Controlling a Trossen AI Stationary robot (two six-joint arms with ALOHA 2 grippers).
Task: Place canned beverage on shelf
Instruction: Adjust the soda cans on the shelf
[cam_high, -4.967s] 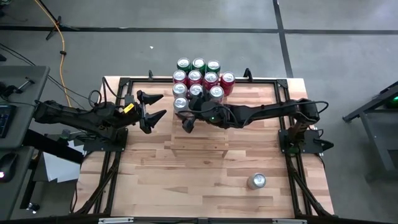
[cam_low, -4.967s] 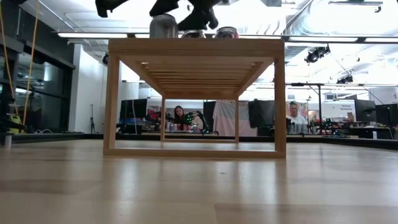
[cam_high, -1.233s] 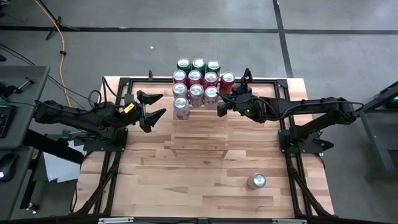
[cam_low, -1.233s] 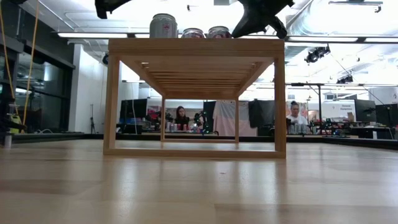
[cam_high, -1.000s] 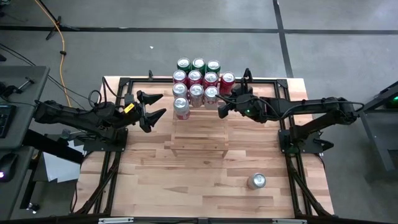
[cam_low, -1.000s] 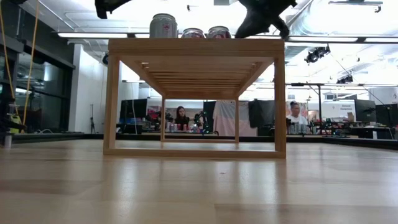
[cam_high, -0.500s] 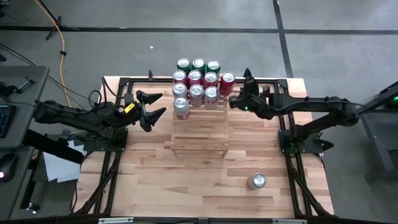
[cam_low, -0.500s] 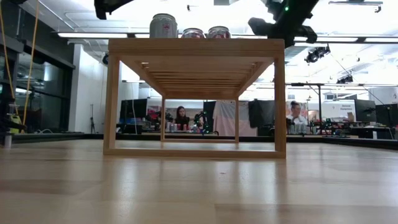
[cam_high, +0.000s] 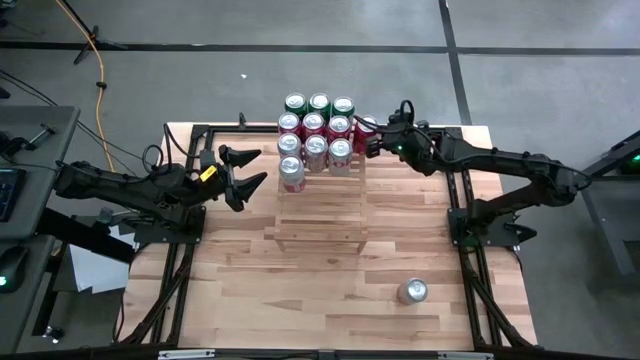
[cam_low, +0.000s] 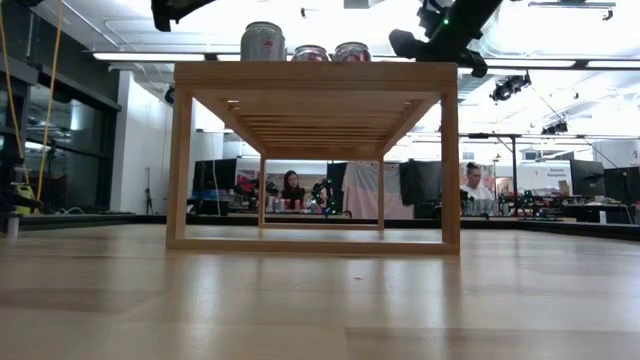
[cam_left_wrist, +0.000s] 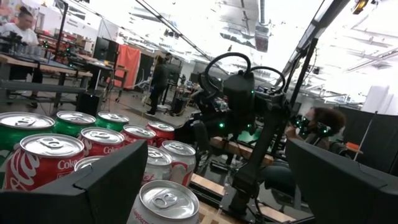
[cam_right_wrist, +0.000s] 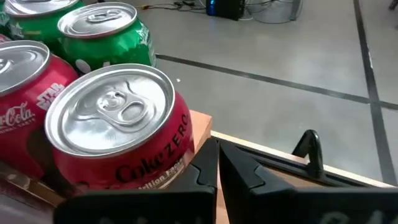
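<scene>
On the pale slatted wooden shelf stand shiny aluminium cans; right gripper clenched beside red Coke Zero can (left gripper spread), butcher-block table.

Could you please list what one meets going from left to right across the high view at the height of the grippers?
left gripper → silver can → shelf → red can → right gripper
</scene>
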